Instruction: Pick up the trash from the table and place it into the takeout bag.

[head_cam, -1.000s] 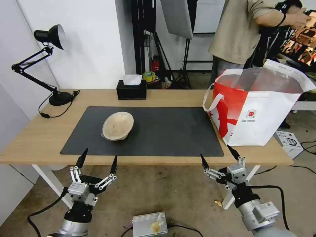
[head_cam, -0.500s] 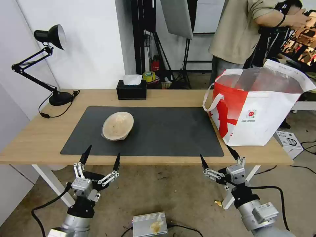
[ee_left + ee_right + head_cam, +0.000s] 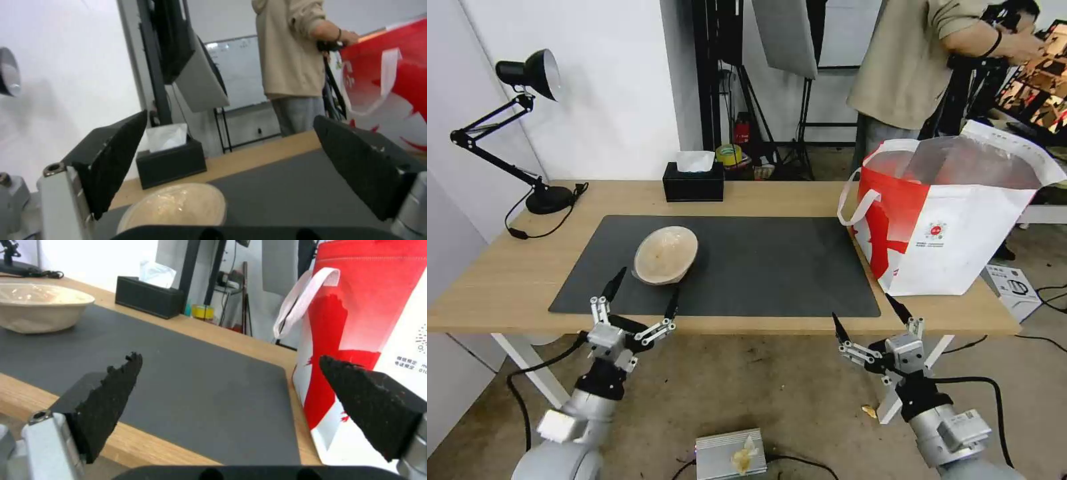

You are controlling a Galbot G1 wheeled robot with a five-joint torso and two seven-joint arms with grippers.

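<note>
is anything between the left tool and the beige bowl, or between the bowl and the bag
Nothing visible blocks either path. The open left tool is at the table's near edge, just short of the beige stained shallow bowl. Between the bowl and the white-and-red takeout bag lies bare dark grey mat; the black tissue box sits farther back.

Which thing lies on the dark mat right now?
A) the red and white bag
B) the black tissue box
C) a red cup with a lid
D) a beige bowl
D: the beige bowl sits alone on the dark mat, while the tissue box and the bag stand on bare wood of the table.
</note>
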